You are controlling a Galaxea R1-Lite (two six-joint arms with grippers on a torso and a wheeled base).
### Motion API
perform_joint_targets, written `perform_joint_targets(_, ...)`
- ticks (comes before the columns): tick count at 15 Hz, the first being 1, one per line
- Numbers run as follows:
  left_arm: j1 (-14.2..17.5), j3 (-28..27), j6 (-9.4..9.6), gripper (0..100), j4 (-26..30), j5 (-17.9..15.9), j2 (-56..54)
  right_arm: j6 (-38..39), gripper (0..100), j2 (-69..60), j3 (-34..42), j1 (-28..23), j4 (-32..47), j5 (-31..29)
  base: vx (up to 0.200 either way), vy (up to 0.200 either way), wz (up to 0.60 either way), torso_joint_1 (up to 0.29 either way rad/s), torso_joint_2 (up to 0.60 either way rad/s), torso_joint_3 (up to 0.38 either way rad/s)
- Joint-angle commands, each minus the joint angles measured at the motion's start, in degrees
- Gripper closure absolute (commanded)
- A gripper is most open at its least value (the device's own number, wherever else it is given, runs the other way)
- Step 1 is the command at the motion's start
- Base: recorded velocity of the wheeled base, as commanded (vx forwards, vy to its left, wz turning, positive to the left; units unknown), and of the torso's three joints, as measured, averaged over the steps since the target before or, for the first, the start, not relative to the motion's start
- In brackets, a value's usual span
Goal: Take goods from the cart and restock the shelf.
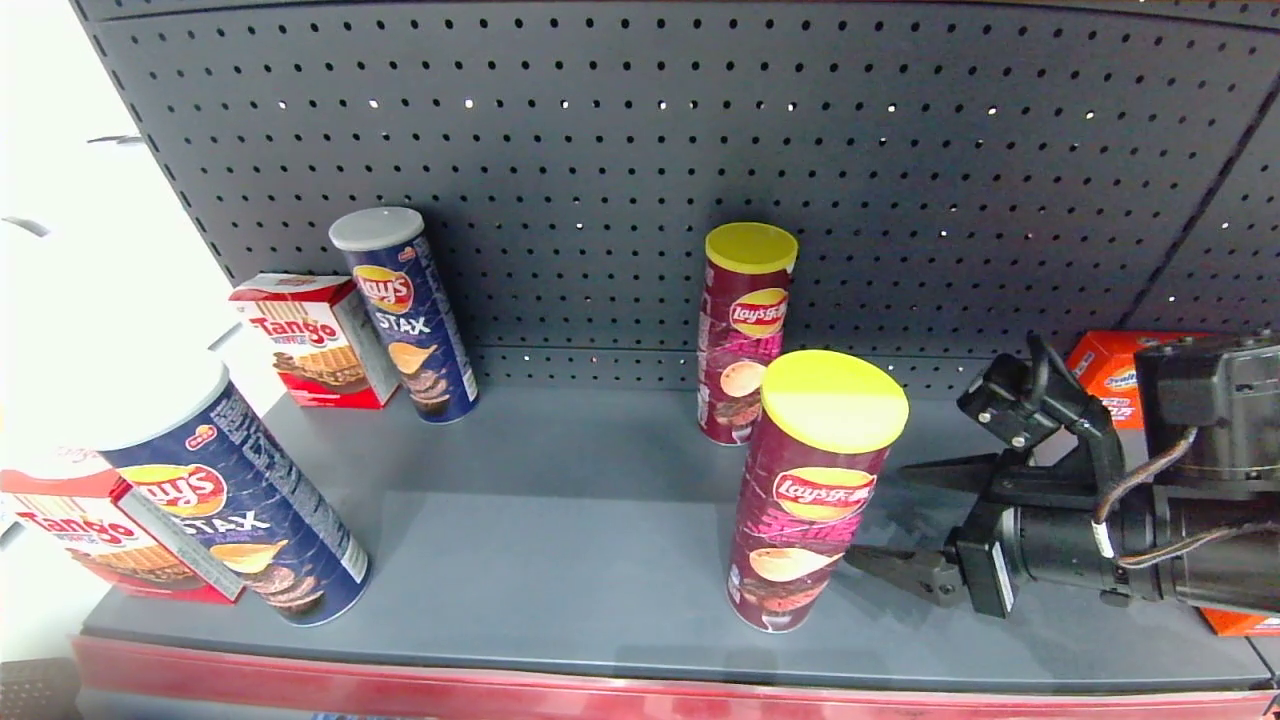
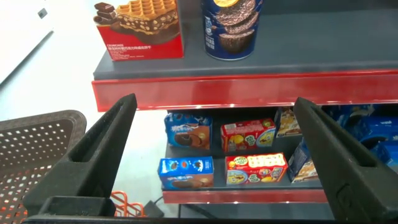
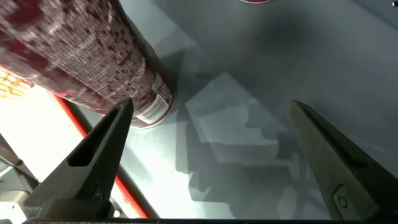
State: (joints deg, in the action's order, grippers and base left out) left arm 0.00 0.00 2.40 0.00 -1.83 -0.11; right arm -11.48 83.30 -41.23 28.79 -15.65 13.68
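While the front maroon can (image 1: 800,500) stands upright on the shelf (image 1: 560,520), the right hand (image 1: 885,515) is held wide apart just beside it.
Nothing is gripped between the right hand's fingers; in the right wrist view the can's base (image 3: 149,109) is seen just outside one fingertip (image 3: 124,112), and whether it is touched cannot be told. A second maroon can (image 1: 745,330) is set upright behind the first, near the pegboard back. Two blue cans (image 1: 410,315) and two red wafer boxes (image 1: 315,340) are placed at the shelf's left end, and an orange box (image 1: 1110,375) is seen beyond the right arm. The left hand (image 2: 214,99) is likewise spread wide with nothing held, lowered before the shelf's red edge (image 2: 249,90) and the biscuit boxes (image 2: 249,152) below, beside a brown perforated basket (image 2: 37,143).
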Motion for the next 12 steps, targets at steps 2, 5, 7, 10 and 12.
perform_joint_targets(2,0.00,0.00,-0.03,0,0.00,0.07,0.11,-0.12,0,0.29,0.45,-0.58,0.01,0.03,0.000,0.000,0.00,0.000,0.00,0.000)
perform_joint_targets(5,0.00,0.00,-0.03,0,0.00,-0.11,0.11,-0.21,0,0.81,-0.78,-1.02,-0.08,0.03,0.000,0.000,0.00,0.000,0.00,0.000)
perform_joint_targets(7,0.00,0.00,-0.12,0,0.00,0.07,0.11,-0.38,0,1.87,-1.66,-0.76,-0.17,0.03,0.000,0.000,0.00,0.000,0.00,0.000)
perform_joint_targets(10,0.00,0.00,-0.12,0,0.00,0.07,0.11,-0.56,0,2.48,-2.01,-0.05,-0.78,0.03,0.000,0.000,0.00,0.000,0.00,0.000)
perform_joint_targets(12,0.00,0.00,-0.12,0,0.00,-0.02,0.11,-0.73,0,3.19,-2.10,0.56,-0.87,0.03,0.000,0.000,0.00,0.000,0.00,0.000)
